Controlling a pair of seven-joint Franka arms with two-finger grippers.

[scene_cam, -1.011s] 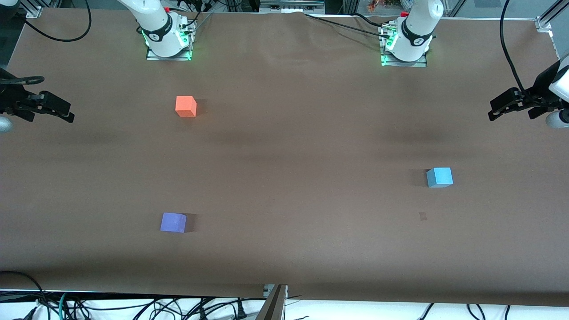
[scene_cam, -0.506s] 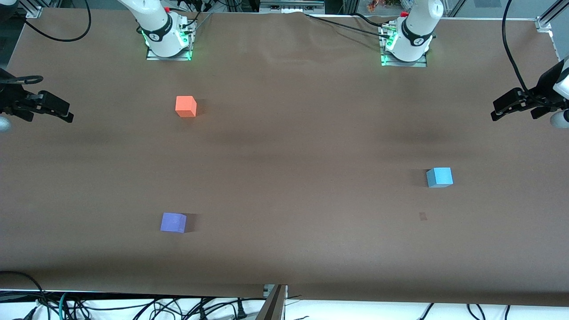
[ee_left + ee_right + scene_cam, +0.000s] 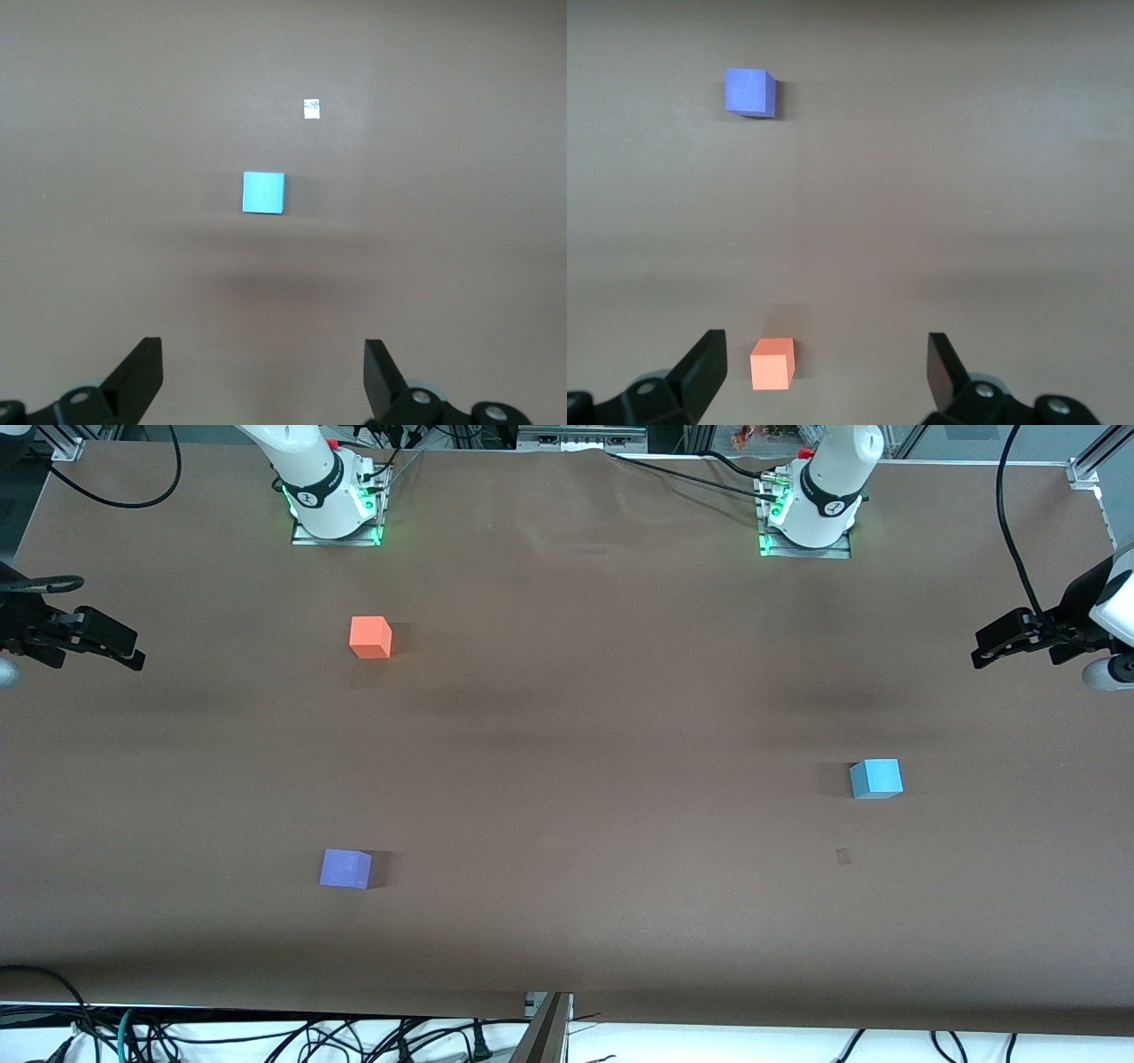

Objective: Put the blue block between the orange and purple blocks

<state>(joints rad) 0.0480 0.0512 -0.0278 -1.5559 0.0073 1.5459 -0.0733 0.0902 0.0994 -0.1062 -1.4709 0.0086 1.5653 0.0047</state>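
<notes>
The sky-blue block (image 3: 876, 779) sits on the brown table toward the left arm's end; it also shows in the left wrist view (image 3: 264, 192). The orange block (image 3: 370, 638) and the purple block (image 3: 345, 868) sit toward the right arm's end, well apart, the purple one nearer the front camera. Both show in the right wrist view, orange (image 3: 772, 363) and purple (image 3: 750, 92). My left gripper (image 3: 979, 657) (image 3: 263, 354) is open and empty, high over the table's left-arm end. My right gripper (image 3: 135, 659) (image 3: 827, 350) is open and empty, high over the right-arm end.
A small pale mark (image 3: 842, 856) lies on the table cover a little nearer the front camera than the blue block; it also shows in the left wrist view (image 3: 311, 108). Both arm bases (image 3: 337, 505) (image 3: 806, 514) stand along the table's robot edge.
The left gripper has shifted slightly at the table's end. The right gripper has barely moved. All three blocks lie where they were.
</notes>
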